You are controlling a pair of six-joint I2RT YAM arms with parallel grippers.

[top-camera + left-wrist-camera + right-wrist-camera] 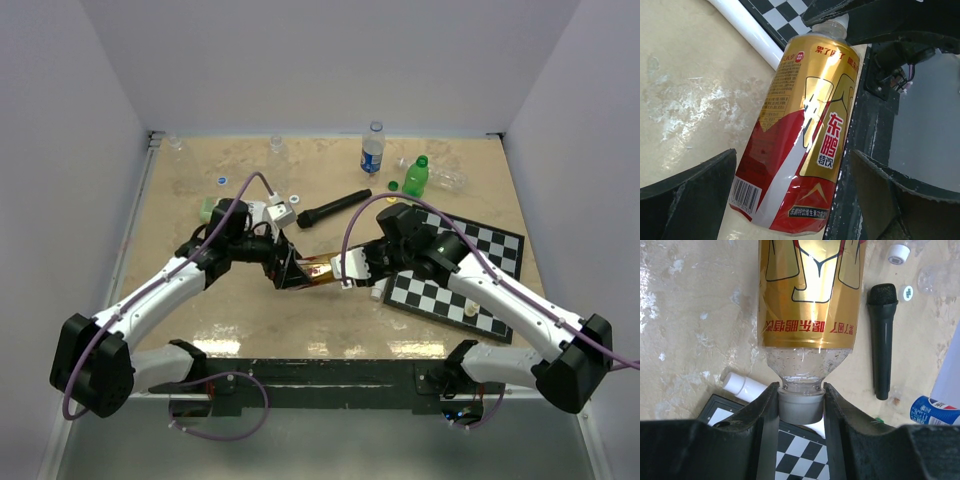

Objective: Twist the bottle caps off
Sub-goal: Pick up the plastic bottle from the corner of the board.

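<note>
**Right gripper** [800, 395]: black moulded fingers, clamped on either side of a grey screw cap [799, 409] (plain, cylindrical). The cap is seated on the clear neck of a bottle [810, 300]. The bottle is held horizontally, neck toward the right gripper, and is wrapped in a glossy gold-and-red label printed with Chinese characters.

**Left gripper** [794, 170]: the jaws are held wide apart, one on each side of the bottle's base end. Contact with the label cannot be confirmed. The bottle is thus placed between the two grippers, near the middle of the table [200, 300].

**Surface:** beige, marbled and glossy, with pale scuffed patches.

**Enclosure:** plain pale walls [330, 60] on three sides.

**Nearby:**
- white tube [742, 384], smooth, lying beside a black-and-white chessboard [480, 270]
- black microphone [333, 209], matt, with a foam-textured head
- loose white cap [899, 252]

**Farther back:**
- blue-labelled bottle [373, 148], upright
- green bottle [416, 176], set beside a clear bottle [447, 180] lying on its side
</note>
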